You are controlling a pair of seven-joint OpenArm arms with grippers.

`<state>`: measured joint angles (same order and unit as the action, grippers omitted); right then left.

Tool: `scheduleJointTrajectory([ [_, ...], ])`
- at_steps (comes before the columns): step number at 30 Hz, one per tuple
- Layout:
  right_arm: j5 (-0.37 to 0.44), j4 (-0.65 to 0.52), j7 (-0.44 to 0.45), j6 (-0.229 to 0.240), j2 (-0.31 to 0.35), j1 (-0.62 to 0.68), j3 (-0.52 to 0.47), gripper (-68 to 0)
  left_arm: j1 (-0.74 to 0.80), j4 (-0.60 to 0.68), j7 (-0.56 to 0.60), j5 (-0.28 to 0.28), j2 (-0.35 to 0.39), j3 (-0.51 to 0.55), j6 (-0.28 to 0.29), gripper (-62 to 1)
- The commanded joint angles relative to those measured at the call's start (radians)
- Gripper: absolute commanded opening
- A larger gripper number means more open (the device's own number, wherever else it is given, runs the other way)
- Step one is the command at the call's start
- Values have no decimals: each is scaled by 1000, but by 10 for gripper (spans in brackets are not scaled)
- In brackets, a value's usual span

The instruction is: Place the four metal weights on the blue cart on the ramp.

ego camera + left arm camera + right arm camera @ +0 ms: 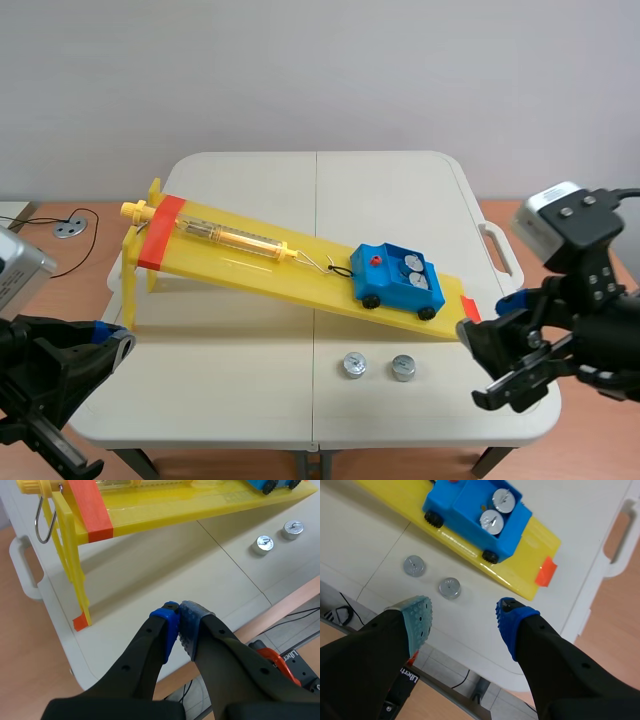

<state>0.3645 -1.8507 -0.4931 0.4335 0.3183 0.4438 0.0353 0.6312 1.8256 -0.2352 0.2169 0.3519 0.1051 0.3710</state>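
Scene view: one yellow ramp (250, 262) stands on the white table (250, 410), sloping down from the left. One blue cart (398, 282) sits near the ramp's lower end, joined by a string to one spring gauge (235, 237) lying higher on the ramp. There are four weights. Two lie in the cart's tray (412, 264) (413, 281), and two stand on the table just in front of the ramp (354, 365) (403, 368). The left gripper (112, 340) hangs off the table's near left corner. The right gripper (490, 350) is near the ramp's low end.

Left wrist view: the left gripper (179, 625) has its two pads pressed together with nothing between them. The ramp's raised end and its legs lie ahead of it. The two table weights (264, 544) (293, 528) stand well beyond.

Right wrist view: the right gripper (464, 615) has its fingers partly open and holds nothing. One table weight (449, 587) lies just ahead, between the fingers, and the other (414, 565) is beside it. Beyond them is the cart (465, 525), with its two weights (503, 500) (491, 521) side by side.
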Motion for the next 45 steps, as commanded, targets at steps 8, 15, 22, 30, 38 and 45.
scheduleJointTrajectory([
  [8, -107, 187, 216, -38, -71, -210, 137, -378, -22, 45, 103, 51, -8, 6, 21, -582],
  [15, -183, 317, 288, -63, -133, -288, 216, -378, -23, 45, 103, 51, -8, 6, 21, -582],
  [22, -233, 398, 328, -96, -184, -343, 272, -379, -23, 45, 103, 52, -8, 6, 21, -582],
  [30, -262, 498, 351, -113, -230, -405, 330, -381, -23, 45, 103, 52, -8, 6, 21, -582],
  [38, -275, 562, 373, -139, -230, -430, 364, -383, -23, 45, 103, 52, -8, 6, 21, -581],
  [45, -275, 589, 384, -158, -230, -430, 364, -418, -23, 45, 103, 52, -8, 6, 21, -582],
])
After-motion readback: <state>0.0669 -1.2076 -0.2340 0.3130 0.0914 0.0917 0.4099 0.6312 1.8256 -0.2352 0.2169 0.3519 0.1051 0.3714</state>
